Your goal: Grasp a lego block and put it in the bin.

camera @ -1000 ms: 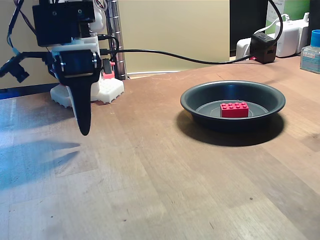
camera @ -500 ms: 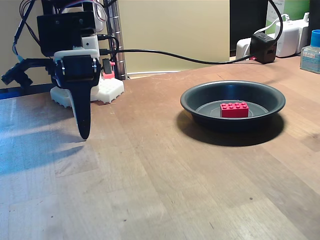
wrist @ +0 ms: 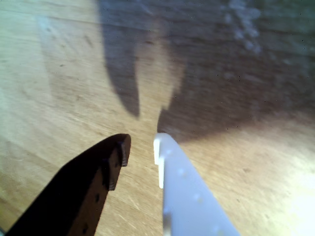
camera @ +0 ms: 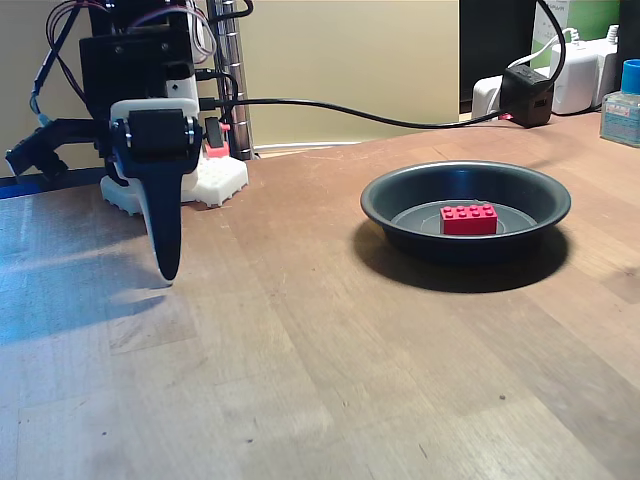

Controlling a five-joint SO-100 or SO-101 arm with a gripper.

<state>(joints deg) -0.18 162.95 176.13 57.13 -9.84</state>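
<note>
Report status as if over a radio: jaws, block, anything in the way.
Gripper empty, jaws nearly closed, tip down over bare table. Lego block lies in the bin. Nothing blocking.

Count, fixed view: 1 lego block [camera: 469, 218], red, 8 studs showing on top. 1 bin [camera: 385, 203], dark round pan. 1 arm w/ 1 pincer [camera: 167, 272]; wrist view shows its 2 fingers, 1 black, 1 white [wrist: 172, 162]. 1 black adapter box [camera: 526, 94] at the back, 1 blue-capped bottle [camera: 622, 110]. 1 wooden counter [camera: 320, 380].
</note>
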